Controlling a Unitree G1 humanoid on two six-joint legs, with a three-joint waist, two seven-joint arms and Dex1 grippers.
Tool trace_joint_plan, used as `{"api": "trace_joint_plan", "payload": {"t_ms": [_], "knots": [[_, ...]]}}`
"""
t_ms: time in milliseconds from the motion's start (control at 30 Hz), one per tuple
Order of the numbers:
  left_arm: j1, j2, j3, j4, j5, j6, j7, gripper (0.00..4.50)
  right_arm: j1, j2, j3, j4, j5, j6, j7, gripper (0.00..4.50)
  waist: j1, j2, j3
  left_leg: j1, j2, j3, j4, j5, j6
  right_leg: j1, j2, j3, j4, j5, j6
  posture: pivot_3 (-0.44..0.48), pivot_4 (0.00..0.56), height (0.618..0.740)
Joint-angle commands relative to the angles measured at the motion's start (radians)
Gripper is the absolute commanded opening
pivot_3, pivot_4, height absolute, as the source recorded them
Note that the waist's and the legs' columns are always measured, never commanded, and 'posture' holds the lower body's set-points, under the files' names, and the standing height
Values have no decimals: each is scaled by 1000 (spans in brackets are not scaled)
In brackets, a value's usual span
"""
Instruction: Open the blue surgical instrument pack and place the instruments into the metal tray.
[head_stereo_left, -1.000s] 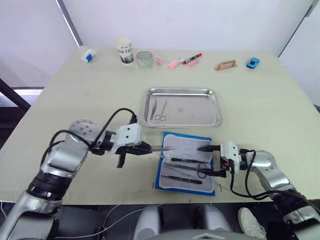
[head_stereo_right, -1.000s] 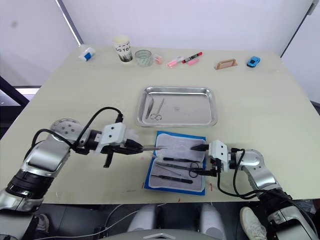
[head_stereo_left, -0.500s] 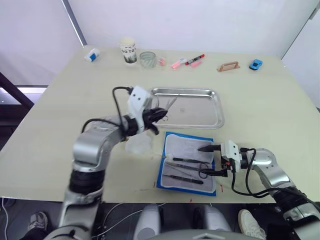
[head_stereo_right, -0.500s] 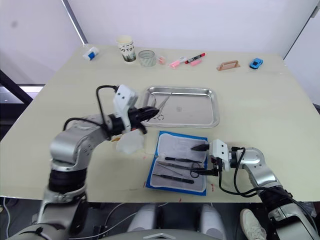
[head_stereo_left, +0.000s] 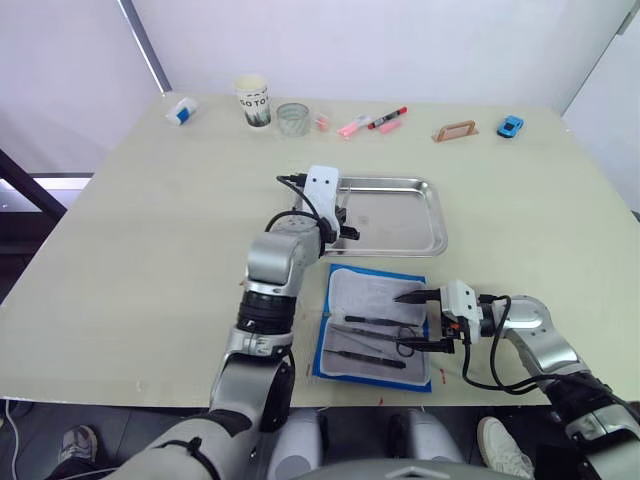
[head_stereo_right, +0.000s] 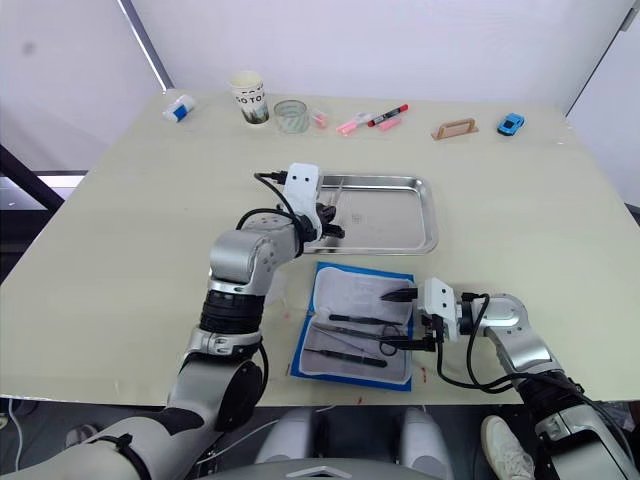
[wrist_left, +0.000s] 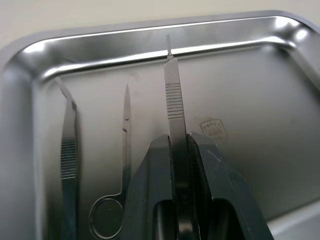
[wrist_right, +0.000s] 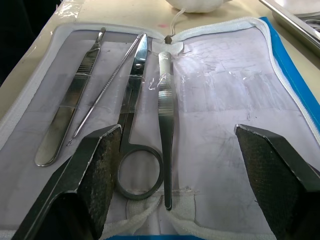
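Since a second ago your left gripper (head_stereo_left: 340, 222) swung away from the blue surgical instrument pack (head_stereo_left: 374, 323) and reached over the metal tray (head_stereo_left: 432, 217), carrying a slim steel scalpel handle.

From the head camera, you had the left gripper above the tray's left end, fingers clenched on that tool. The pack lay open on the table (head_stereo_left: 150, 250) just in front of the tray, pale lining up. Your right gripper (head_stereo_left: 424, 321) hovered at the pack's right edge with its fingers spread apart and nothing between them. A paper cup (head_stereo_left: 252, 100), a glass (head_stereo_left: 292, 119), marker pens (head_stereo_left: 372, 122) and a small blue toy car (head_stereo_left: 509, 126) sat along the table's edge beyond the tray.

On your left wrist camera, the scalpel handle (wrist_left: 175, 100) stood pinched between the fingers (wrist_left: 210, 172), its tip close to the tray's rim (wrist_left: 150, 30). Scissors (wrist_left: 119, 170) and tweezers (wrist_left: 68, 150) already lay in the tray beside it.

On your right wrist camera, the released fingers (wrist_right: 95, 165) framed the pack's lining (wrist_right: 225, 110), where four instruments (wrist_right: 135, 100) remained side by side: a flat handle, a thin probe, scissors and forceps.
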Motion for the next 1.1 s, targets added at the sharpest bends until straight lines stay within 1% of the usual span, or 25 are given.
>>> {"api": "trace_joint_plan", "payload": {"t_ms": [33, 333, 867, 900, 933, 1033, 1067, 1100], "knots": [[-23, -26, 8, 6, 11, -22, 40, 31, 54, -42, 34, 92, -115, 52, -20, 3748, 1, 0, 0, 0, 0, 0, 0, 0, 0, 0, 0, 0, 0, 0, 0, 0, 150, 740], [-15, -49, 11, 65, 20, -65, 69, 31, 62, -44, 32, 80, -114, 56, -24, 3748, 3, 0, 0, 0, 0, 0, 0, 0, 0, 0, 0, 0, 0, 0, 0, 0, 150, 740], [-7, -64, 25, 94, 4, -61, 87, 31, 69, -42, 29, 69, -111, 62, -29, 3748, 3, 0, 0, -1, 0, 0, 0, 0, 0, 0, 0, 0, 0, 0, 0, 0, 150, 740], [-6, -66, 27, 92, 4, -58, 90, 468, 70, -43, 29, 67, -111, 63, -29, 3748, 3, 0, 0, -1, 0, 0, 0, 0, 0, 0, 0, 0, 0, 0, 0, 0, 150, 740], [-5, -67, 28, 89, 4, -56, 92, 734, 71, -43, 29, 64, -110, 64, -30, 3748, 3, 0, 0, -1, 0, 0, 0, 0, 0, 0, 0, 0, 0, 0, 0, 0, 150, 740], [-1, -67, 29, 63, 1, -38, 89, 2148, 75, -45, 28, 61, -109, 66, -32, 3748, 3, 0, 0, -1, -1, 0, 0, 0, 0, 0, -1, 0, 0, 0, 0, 0, 150, 740], [1, -66, 28, 51, 0, -31, 88, 2532, 75, -45, 28, 60, -109, 66, -32, 3748, 3, 0, 0, -1, -1, 0, 0, 0, 0, 0, -1, -1, 0, 0, 0, 0, 150, 740], [4, -63, 26, 38, -1, -21, 85, 3124, 76, -46, 28, 61, -109, 65, -32, 3748, 3, 0, 0, -1, -1, 0, 0, 0, 0, 0, -1, 0, 0, 0, 0, 0, 150, 740]]}}
